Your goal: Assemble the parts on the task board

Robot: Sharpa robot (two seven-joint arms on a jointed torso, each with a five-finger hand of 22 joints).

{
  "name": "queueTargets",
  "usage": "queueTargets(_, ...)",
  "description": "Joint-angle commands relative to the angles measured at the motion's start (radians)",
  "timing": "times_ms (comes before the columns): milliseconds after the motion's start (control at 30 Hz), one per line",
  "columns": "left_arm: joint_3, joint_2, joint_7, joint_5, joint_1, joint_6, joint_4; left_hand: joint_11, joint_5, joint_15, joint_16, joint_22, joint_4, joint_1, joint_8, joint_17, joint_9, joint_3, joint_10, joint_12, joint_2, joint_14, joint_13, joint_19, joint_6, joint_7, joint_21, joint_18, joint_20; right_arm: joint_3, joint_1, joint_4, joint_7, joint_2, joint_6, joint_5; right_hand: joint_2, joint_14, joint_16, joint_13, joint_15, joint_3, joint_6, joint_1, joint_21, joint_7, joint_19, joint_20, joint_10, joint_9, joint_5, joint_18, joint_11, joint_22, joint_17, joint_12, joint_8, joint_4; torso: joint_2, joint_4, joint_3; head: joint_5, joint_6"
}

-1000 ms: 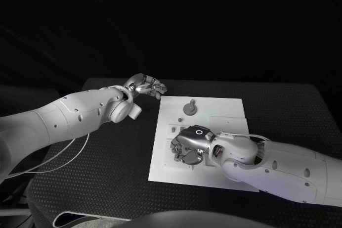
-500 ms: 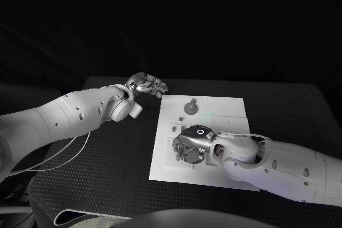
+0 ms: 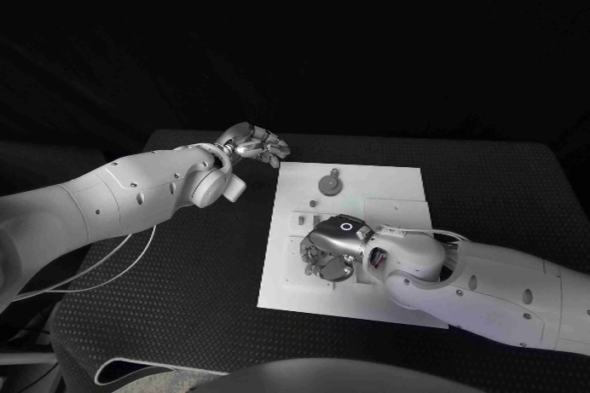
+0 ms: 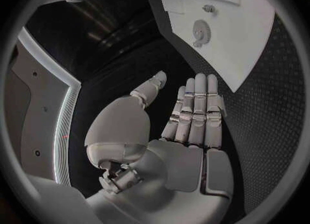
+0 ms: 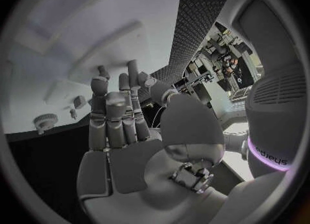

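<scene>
Assembly barely begun — gear point(image 3: 328, 185) loose near board point(image 3: 394, 184) far edge; right hand point(image 3: 330, 250) over middle, left hand point(image 3: 255, 144) off-board, left empty, right pinching a small part.

task board point(image 3: 369, 188) partly under right robot hand point(image 3: 330, 252)

The black table point(image 3: 184, 274), its top finely dotted in texture, carries the white task board point(image 3: 387, 184) lying flat near its middle, with dark tabletop showing on every side of the board.
</scene>
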Motion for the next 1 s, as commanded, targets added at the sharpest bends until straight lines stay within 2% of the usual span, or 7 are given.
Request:
queueTargets(33, 0.001, 0.002, 0.007, 0.006, 0.001, 0.006, 0.003, -0.002, 0.001, 0.004, -0.007, -0.001, 0.004, -0.008, 0.003, 0.001, 0.001, -0.002, -0.007, 0.002, 0.001, 0.002, -0.001, -0.003, -0.007, -0.002, 0.005, 0.007, 0.005, -0.007, -0.001, -0.017, -0.007, 0.008, 0.033, -0.012, 0.027, 0.001, -0.004, 0.001, -0.009, 0.003, 0.007, 0.026, 0.004, -0.003, 0.001, -0.005, 0.008, 0.003, 0.007, 0.058, 0.002, 0.020, -0.001, -0.001, 0.005, 0.000, 0.001, 0.0004, -0.0001, 0.001, -0.002)
queueTargets(100, 0.001, 0.002, 0.007, 0.006, 0.001, 0.006, 0.004, -0.002, 0.001, 0.004, -0.007, -0.001, 0.004, -0.008, 0.003, 0.001, 0.001, -0.002, -0.007, 0.002, 0.001, 0.002, -0.001, -0.003, -0.007, -0.002, 0.005, 0.007, 0.005, -0.015, -0.006, -0.024, -0.006, 0.014, 0.036, -0.008, 0.027, 0.001, -0.004, 0.001, -0.009, 0.003, 0.007, 0.026, 0.004, -0.003, 0.001, -0.005, 0.008, 0.004, 0.007, 0.058, 0.002, 0.020, -0.001, -0.001, 0.004, 0.000, 0.000, 0.0006, 0.0000, 0.001, -0.002)
queueTargets(233, 0.001, 0.002, 0.006, 0.006, 0.001, 0.006, 0.004, -0.002, 0.001, 0.004, -0.007, -0.001, 0.004, -0.008, 0.003, 0.002, 0.001, -0.002, -0.007, 0.002, 0.001, 0.003, -0.001, -0.003, -0.007, -0.002, 0.005, 0.007, 0.005, -0.024, -0.014, -0.022, -0.002, 0.021, 0.038, 0.002, 0.026, 0.001, -0.004, 0.001, -0.009, 0.003, 0.006, 0.025, 0.004, -0.003, 0.001, -0.005, 0.007, 0.004, 0.007, 0.058, 0.002, 0.020, -0.001, -0.002, 0.004, -0.001, 0.001, 0.0019, 0.0004, 0.003, -0.004)
queueTargets(667, 0.001, 0.001, 0.003, 0.006, 0.001, 0.011, 0.005, -0.001, 0.001, 0.004, -0.009, -0.002, 0.006, -0.010, 0.003, 0.004, 0.001, -0.002, -0.008, 0.002, 0.001, 0.003, -0.001, -0.003, -0.007, -0.002, 0.006, 0.007, 0.005, -0.024, -0.017, -0.017, 0.006, 0.016, 0.048, 0.043, 0.021, 0.001, -0.004, 0.003, -0.009, 0.000, 0.005, 0.021, 0.004, -0.002, 0.001, -0.005, 0.007, 0.005, 0.006, 0.058, 0.002, 0.020, -0.001, -0.003, 0.004, -0.003, 0.000, 0.0003, -0.0001, 0.001, -0.006)
queueTargets(900, 0.001, 0.000, 0.000, 0.007, 0.001, 0.010, 0.004, -0.001, 0.001, 0.004, -0.011, -0.002, 0.008, -0.012, 0.002, 0.006, 0.001, -0.002, -0.009, 0.002, 0.003, 0.004, -0.001, -0.003, -0.008, -0.001, 0.006, 0.007, 0.005, -0.024, -0.017, -0.013, 0.012, 0.004, 0.046, 0.067, -0.017, 0.001, -0.002, 0.011, -0.013, -0.021, 0.010, 0.003, 0.006, -0.005, 0.001, -0.007, 0.012, 0.013, 0.005, 0.058, -0.002, 0.021, 0.002, -0.003, 0.008, -0.007, -0.001, 0.0005, 0.0009, 0.006, -0.009)
queueTargets(1000, 0.001, 0.000, 0.000, 0.008, 0.001, 0.010, 0.003, -0.001, 0.001, 0.004, -0.011, -0.002, 0.009, -0.013, 0.002, 0.007, 0.001, -0.002, -0.009, 0.002, 0.003, 0.004, -0.001, -0.003, -0.009, -0.001, 0.006, 0.007, 0.005, -0.024, -0.017, -0.012, 0.014, 0.006, 0.035, 0.075, -0.048, 0.000, -0.003, 0.013, -0.011, -0.035, 0.010, -0.016, 0.005, -0.006, 0.000, -0.005, 0.010, 0.016, 0.005, 0.058, -0.001, 0.021, 0.002, -0.006, 0.007, -0.003, 0.000, -0.0003, 0.0007, 0.006, -0.011)
